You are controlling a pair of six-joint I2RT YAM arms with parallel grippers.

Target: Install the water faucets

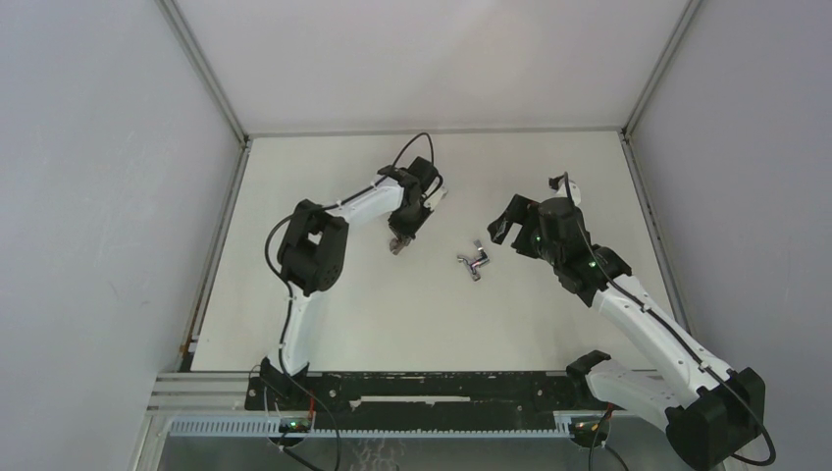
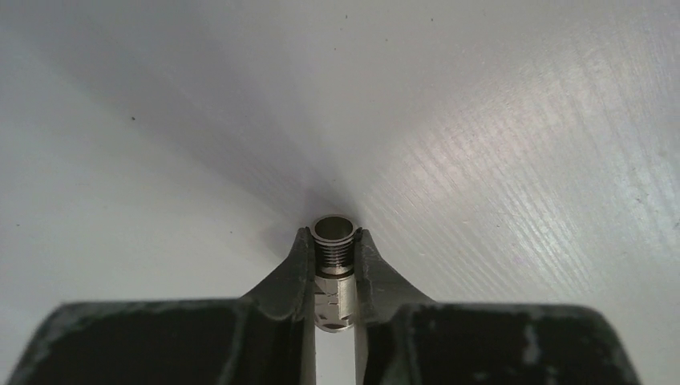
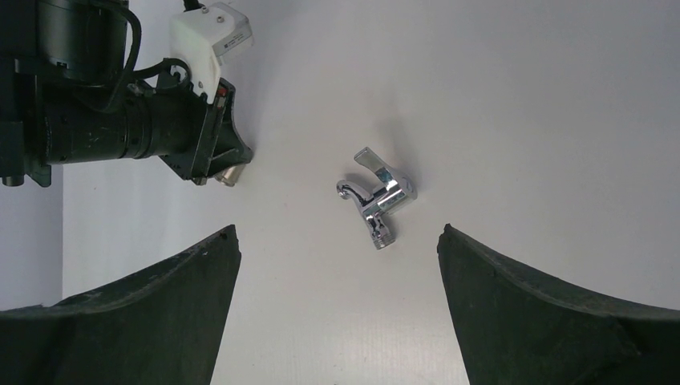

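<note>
The shiny chrome tap piece (image 1: 473, 262) lies on the white table at mid-centre; it also shows in the right wrist view (image 3: 377, 195), ahead of my open right gripper (image 3: 337, 237), whose fingers (image 3: 192, 265) stand wide apart short of it. In the top view the right gripper (image 1: 502, 229) hovers just right of the tap. My left gripper (image 2: 334, 234) is shut on the shiny silver threaded stub (image 2: 334, 269), threaded end pointing away from the camera. In the top view the left gripper (image 1: 400, 243) holds it left of the tap; the stub also peeks out in the right wrist view (image 3: 231, 175).
White walls with metal corner posts (image 1: 201, 69) enclose the table on three sides. The left arm's black wrist and white camera housing (image 3: 210, 36) fill the upper left of the right wrist view. A black rail (image 1: 422, 388) runs along the near edge.
</note>
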